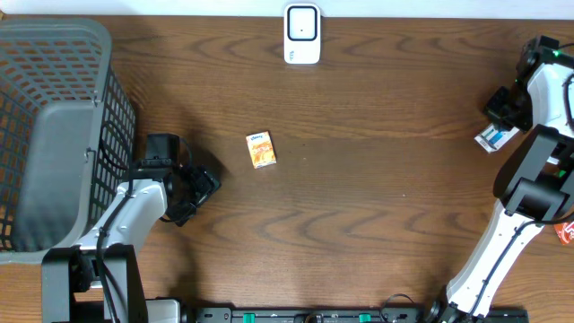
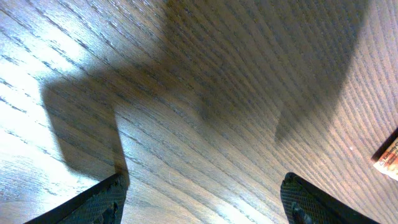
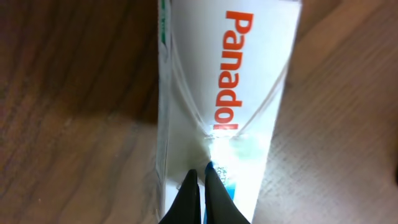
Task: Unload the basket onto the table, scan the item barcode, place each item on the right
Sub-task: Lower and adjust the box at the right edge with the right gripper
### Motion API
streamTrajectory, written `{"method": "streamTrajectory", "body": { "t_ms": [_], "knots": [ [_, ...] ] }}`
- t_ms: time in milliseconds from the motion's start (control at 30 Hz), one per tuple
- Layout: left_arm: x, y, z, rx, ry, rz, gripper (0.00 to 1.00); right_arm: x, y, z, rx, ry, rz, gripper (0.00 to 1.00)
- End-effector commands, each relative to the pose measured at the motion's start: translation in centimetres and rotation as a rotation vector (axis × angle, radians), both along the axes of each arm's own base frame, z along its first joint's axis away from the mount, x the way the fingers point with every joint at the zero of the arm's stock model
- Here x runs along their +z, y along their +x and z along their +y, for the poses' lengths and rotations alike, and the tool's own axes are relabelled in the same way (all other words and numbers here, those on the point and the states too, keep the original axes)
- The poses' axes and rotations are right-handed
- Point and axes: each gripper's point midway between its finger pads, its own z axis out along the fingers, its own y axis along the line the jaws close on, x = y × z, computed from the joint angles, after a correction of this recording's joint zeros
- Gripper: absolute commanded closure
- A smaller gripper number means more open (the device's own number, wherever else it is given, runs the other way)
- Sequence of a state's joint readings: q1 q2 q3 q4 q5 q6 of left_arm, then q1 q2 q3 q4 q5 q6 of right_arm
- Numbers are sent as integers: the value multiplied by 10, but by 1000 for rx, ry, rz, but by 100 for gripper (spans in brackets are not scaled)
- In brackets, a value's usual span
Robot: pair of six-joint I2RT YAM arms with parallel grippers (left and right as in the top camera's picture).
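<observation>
Hanging low over the brown wood-grain worktop (image 1: 377, 197) at lower left of the overhead view, left pincer (image 1: 204, 187) has its jaws standing wide apart with nothing between them; its own camera shows only bare wood and shadow between the two dark fingertips (image 2: 109, 196). Small orange-and-white carton (image 1: 261, 150) lies flat near frame centre, up and right of that pincer and apart from it; a corner of it shows at the right edge of the left wrist view. Right pincer (image 3: 199, 180), at upper right of the overhead view, has its jaws pressed together, tips over the white cardboard box with orange-red "Panado" lettering (image 3: 249, 81); whether the tips touch the box cannot be told. That box lies flat on the worktop near the right edge, its blue-and-white end showing from above. White rounded barcode scanner unit (image 1: 302, 33) stands at top centre, well apart from both cartons. Grey plastic lattice basket (image 1: 99, 54) fills upper left. Red item (image 1: 565, 233), cut off by the right edge, unidentifiable.
</observation>
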State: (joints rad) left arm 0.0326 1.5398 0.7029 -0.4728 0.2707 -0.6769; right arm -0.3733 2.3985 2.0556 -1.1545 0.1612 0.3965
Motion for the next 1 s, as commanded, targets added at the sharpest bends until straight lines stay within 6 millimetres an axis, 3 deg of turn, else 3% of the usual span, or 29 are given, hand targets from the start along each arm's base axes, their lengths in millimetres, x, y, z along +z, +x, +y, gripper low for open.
{"method": "streamTrajectory", "body": {
  "t_ms": [0, 300, 500, 533, 600, 700, 733, 967],
  "knots": [
    [-53, -79, 33, 16, 171, 291, 18, -8, 6, 16, 45, 33, -1, 99],
    [-53, -79, 33, 16, 171, 291, 18, 11, -1, 22, 44, 57, 10, 99],
    [-53, -79, 33, 16, 171, 291, 18, 12, 13, 34, 71, 97, -49, 98],
    [-53, -79, 33, 16, 171, 291, 18, 13, 16, 34, 63, 95, -58, 88],
    [-53, -79, 33, 16, 171, 291, 18, 13, 17, 35, 33, 94, -67, 46],
    [-53, -79, 33, 16, 171, 291, 18, 13, 18, 38, 15, 98, -68, 7],
    [-53, -79, 33, 16, 171, 291, 18, 13, 17, 40, 16, 100, -64, 1],
    [-53, -79, 33, 16, 171, 291, 18, 12, 13, 50, 9, 112, -38, 1]
  ]
}}
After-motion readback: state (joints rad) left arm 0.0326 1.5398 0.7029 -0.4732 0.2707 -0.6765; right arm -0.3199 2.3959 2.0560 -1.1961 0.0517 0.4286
